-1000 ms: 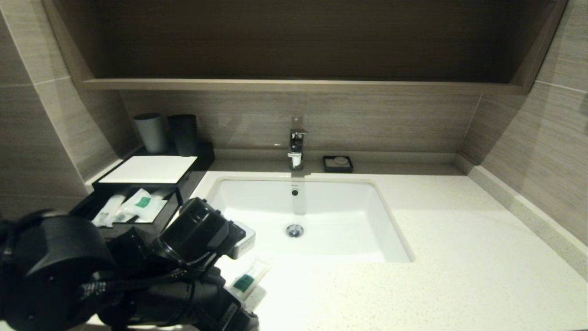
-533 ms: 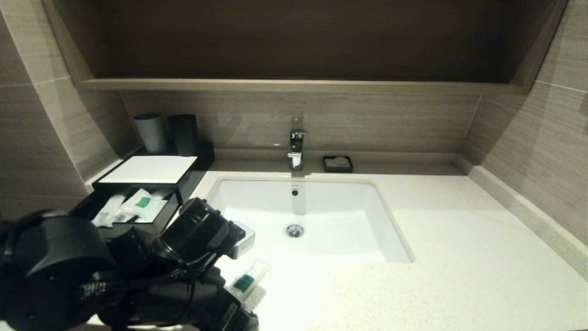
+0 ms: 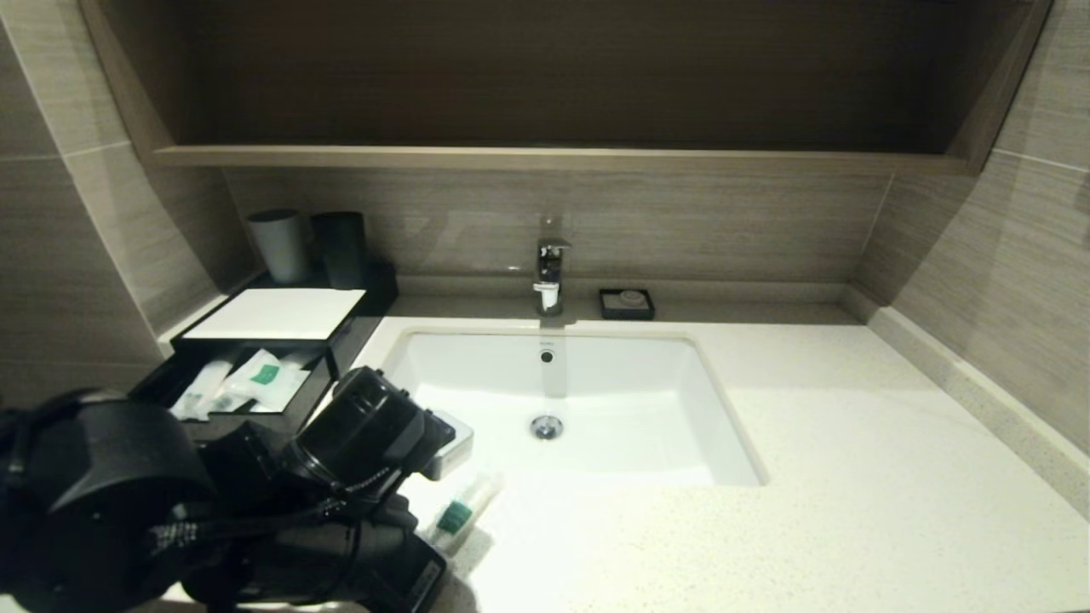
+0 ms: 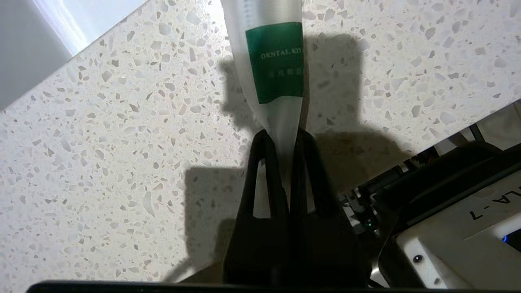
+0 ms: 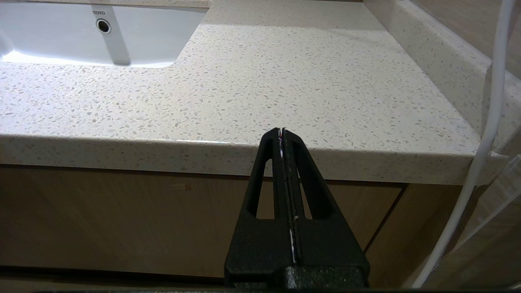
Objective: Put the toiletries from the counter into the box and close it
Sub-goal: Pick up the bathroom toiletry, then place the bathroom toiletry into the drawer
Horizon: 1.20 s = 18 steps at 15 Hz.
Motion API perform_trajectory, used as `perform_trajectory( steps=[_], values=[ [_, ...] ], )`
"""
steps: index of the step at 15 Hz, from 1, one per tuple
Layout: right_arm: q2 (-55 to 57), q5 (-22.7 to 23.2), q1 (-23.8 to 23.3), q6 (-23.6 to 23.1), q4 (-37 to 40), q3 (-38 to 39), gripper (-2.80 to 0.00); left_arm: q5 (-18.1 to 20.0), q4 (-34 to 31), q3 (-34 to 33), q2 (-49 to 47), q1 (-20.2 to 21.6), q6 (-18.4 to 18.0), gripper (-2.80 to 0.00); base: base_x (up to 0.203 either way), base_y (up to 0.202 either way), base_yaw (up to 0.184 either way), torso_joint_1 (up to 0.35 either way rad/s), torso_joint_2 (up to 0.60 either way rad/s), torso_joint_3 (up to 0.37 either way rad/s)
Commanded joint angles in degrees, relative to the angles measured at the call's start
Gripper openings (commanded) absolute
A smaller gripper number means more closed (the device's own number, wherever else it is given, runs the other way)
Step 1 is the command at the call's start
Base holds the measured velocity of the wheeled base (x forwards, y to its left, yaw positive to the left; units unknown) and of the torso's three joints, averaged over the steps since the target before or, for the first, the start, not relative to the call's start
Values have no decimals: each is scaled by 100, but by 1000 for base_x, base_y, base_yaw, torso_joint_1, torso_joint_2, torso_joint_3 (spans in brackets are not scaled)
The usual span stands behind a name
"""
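The worktop (image 3: 851,511), a wide cream speckled stone slab, fills the scene from the near edge to the tiled back wall, with the white rectangular sink basin (image 3: 596,409) set into its middle and a chrome tap (image 3: 549,272) behind it. At the far left stands the box (image 3: 349,336), low and black with a white top panel (image 3: 277,313); its front drawer is pulled out toward the near side, and several white sachets (image 3: 255,379) with a green label lie inside it. Behind the box stand a grey cup (image 3: 278,245) and a dark cup (image 3: 341,247) side by side, and to the right of the tap sits a small black soap dish (image 3: 626,303). The left arm fills the near left corner, reaching toward the worktop strip between the basin and the near edge. There the left claw (image 4: 283,138) is pressed together on the near end of a long sachet (image 4: 270,61), pinching its translucent plastic just below the green label; the rest of the sachet runs away from the claw toward the basin, over the stone. The right claw (image 5: 282,134) hangs below and in front of the worktop's near edge on the right, its fingers pressed flat together with nothing between them.
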State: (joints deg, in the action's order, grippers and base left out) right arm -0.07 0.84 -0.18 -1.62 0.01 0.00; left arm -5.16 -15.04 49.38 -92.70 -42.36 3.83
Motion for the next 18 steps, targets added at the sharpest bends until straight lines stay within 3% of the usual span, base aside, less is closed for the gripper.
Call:
perform_trajectory(
  steps=[1, 7, 18],
  values=[
    [-1, 4, 1, -5, -1, 9, -280, -3, -7, 1, -3, 0, 10, -280, 0, 0, 0, 0, 0, 0],
    [2, 4, 1, -5, 4, 9, -280, 4, 17, 15, 73, 125, 22, -280, 0, 0, 0, 0, 0, 0],
    [-1, 4, 1, -5, -1, 9, -280, 91, -82, 774, 568, 1946, 21, -280, 0, 0, 0, 0, 0, 0]
  ],
)
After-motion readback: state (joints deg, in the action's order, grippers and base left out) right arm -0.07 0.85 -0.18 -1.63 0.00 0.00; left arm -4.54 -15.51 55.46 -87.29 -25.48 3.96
